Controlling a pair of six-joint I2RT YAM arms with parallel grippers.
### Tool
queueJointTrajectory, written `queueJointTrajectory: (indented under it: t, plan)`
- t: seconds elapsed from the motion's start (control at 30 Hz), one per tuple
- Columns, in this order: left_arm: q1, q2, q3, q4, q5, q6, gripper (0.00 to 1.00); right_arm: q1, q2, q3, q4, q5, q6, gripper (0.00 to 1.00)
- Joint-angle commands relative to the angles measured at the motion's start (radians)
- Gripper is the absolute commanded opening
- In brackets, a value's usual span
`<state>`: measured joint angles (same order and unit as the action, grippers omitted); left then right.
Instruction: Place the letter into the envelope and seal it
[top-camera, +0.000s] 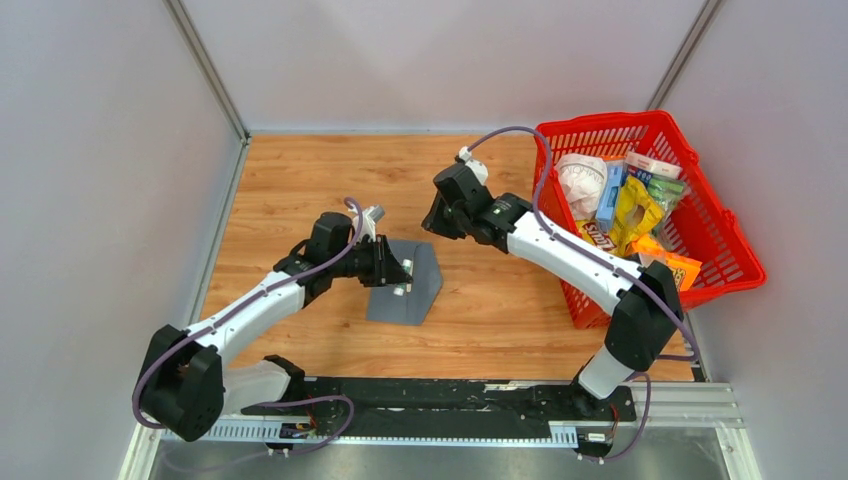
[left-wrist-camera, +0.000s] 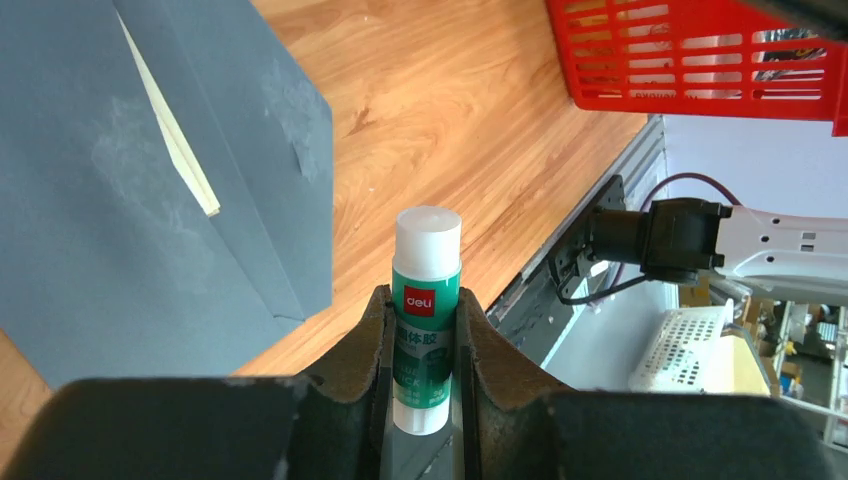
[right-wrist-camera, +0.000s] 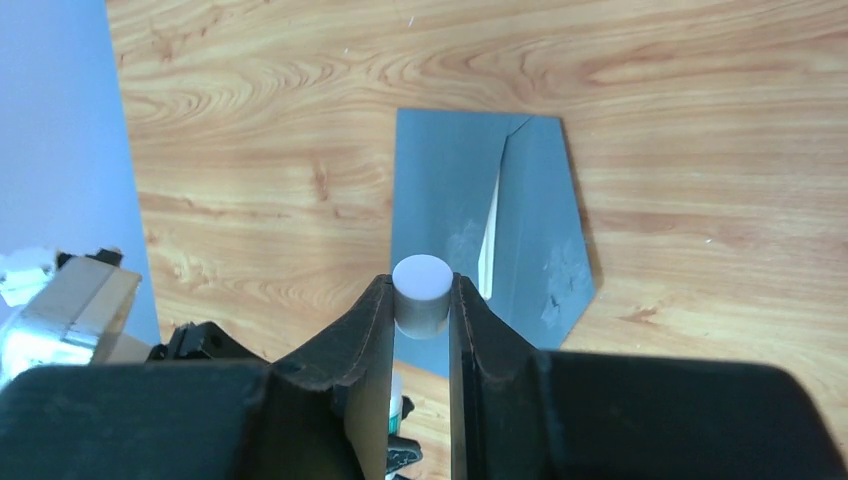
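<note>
Wood tabletop (top-camera: 300, 180) runs open to the left wall. Left gripper (left-wrist-camera: 425, 300) pinches a glue stick (left-wrist-camera: 427, 250) at the envelope (top-camera: 415, 295). It lies mid-table, long axis near-to-far, angled flap edge facing right, a sliver of the letter (left-wrist-camera: 175, 140) showing. Right gripper (right-wrist-camera: 421, 300) clamps a white cap (right-wrist-camera: 421, 285). A red basket (top-camera: 720, 240) crowds the right edge.

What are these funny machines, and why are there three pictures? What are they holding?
They are two robot arms bolted to a wooden table. One picture looks down from above. The other two come from little cameras on each arm's wrist. On the table lies a dark grey envelope with a pale letter peeking out. A red basket of snacks stands at the side. The left claw grips a green glue stick. The right claw pinches a small round white cap, probably from the glue.
</note>
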<state>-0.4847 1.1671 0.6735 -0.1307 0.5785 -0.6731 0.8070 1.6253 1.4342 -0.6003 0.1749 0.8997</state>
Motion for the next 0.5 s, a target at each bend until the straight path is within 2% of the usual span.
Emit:
queueJointTrajectory:
  t: [0.0,0.2,0.27,0.47]
  plan:
    - [-0.002,0.000,0.006,-0.006,0.009,0.001,0.00,-0.003,-0.032,0.012,0.027,0.083,-0.042,0.05]
    - [0.000,-0.012,0.035,-0.165,-0.153,0.014,0.00,-0.080,0.016,-0.011,-0.038,0.101,-0.097,0.06]
    - [0.001,-0.033,0.037,-0.191,-0.192,0.010,0.00,-0.100,0.034,-0.035,-0.041,0.115,-0.120,0.09]
    - [0.001,-0.064,0.073,-0.233,-0.217,0.021,0.00,-0.141,0.158,-0.072,-0.072,0.176,-0.160,0.11]
